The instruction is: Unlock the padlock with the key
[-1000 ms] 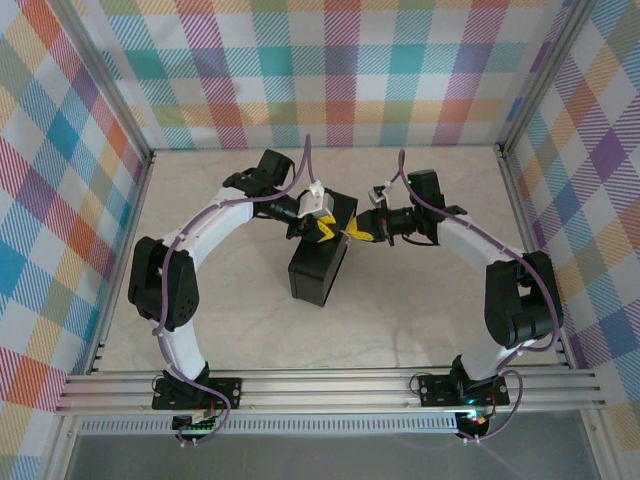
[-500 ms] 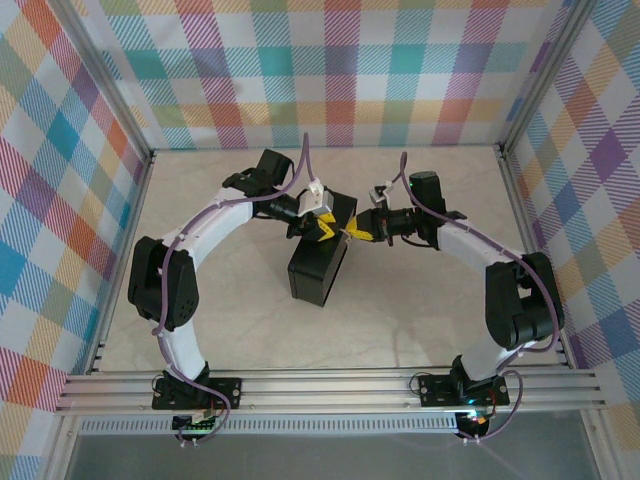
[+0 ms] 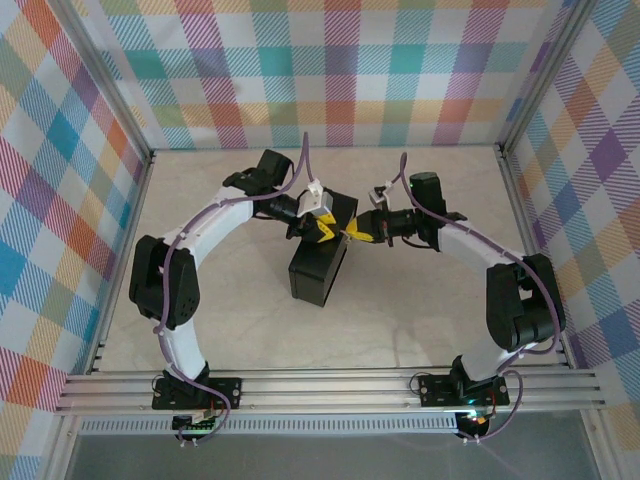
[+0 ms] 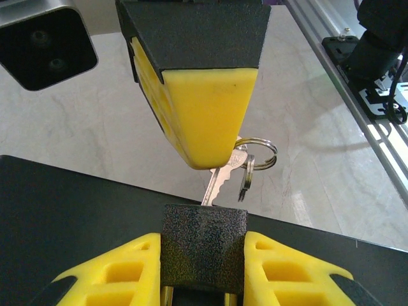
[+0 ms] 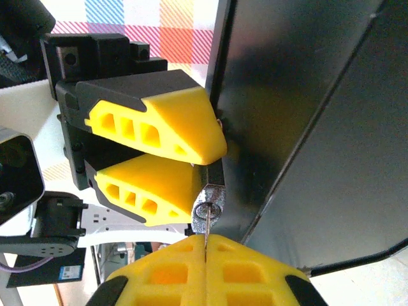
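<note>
One padlock (image 5: 213, 191); one key (image 4: 217, 182); one dark box (image 3: 318, 274); two tools, left tool (image 3: 324, 230) and right tool (image 3: 361, 235)

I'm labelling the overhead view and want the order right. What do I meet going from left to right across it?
left arm → left fingers → right fingers → right arm

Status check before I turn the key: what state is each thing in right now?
left gripper: shut on the padlock
right gripper: shut on the key
key: tip at the padlock's keyhole, blade mostly outside
padlock: held beside the box; shackle hidden, locked or not unclear
box: resting on the table
</note>
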You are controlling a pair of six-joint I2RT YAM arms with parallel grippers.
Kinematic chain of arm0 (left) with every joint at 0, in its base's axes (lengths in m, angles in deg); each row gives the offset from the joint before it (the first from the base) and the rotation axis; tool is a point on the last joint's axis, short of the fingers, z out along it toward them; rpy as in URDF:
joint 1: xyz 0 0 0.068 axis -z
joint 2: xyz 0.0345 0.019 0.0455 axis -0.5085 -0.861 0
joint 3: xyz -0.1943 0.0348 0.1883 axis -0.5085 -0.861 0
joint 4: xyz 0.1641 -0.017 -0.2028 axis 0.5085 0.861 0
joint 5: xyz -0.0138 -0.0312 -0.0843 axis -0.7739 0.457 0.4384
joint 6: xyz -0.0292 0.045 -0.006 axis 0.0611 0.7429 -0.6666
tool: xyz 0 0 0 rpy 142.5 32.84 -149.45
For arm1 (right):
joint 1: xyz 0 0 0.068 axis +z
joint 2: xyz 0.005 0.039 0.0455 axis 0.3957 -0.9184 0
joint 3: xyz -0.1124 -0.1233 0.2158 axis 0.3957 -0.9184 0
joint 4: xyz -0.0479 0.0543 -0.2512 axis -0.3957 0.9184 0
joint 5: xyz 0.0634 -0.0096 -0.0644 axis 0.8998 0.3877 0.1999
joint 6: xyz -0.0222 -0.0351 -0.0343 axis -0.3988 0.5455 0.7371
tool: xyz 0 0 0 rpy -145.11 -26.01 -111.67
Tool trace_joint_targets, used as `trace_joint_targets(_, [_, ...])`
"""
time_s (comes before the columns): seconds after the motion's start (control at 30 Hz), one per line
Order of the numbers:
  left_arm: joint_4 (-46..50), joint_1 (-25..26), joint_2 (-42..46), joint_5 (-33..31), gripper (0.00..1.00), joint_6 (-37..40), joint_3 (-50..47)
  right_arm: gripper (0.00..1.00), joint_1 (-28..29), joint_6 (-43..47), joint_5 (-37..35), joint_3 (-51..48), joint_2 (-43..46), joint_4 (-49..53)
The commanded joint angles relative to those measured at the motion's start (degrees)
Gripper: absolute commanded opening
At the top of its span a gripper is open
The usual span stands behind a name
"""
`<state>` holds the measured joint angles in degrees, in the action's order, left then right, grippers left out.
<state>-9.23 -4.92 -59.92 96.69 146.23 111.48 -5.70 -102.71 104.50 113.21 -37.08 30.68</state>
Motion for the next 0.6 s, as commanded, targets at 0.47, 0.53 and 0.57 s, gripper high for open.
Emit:
trace_joint_targets(0.47, [-1.4, 2.2, 0.5, 7.0, 0.17, 5.8, -0.2, 0.00, 2.4, -3.4, 3.3, 6.5, -5.0, -3.4])
trace_joint_targets(0.53, [-0.4, 2.3, 0.7, 7.1, 0.16, 6.7, -0.1, 0.00, 2.0, -4.7, 3.2, 6.8, -4.6, -4.3])
trace_joint_targets(0.57, [-0.2, 2.3, 0.8, 7.0, 0.16, 6.8, -0.2, 0.00, 1.9, -3.5, 3.4, 7.3, -4.6, -2.9])
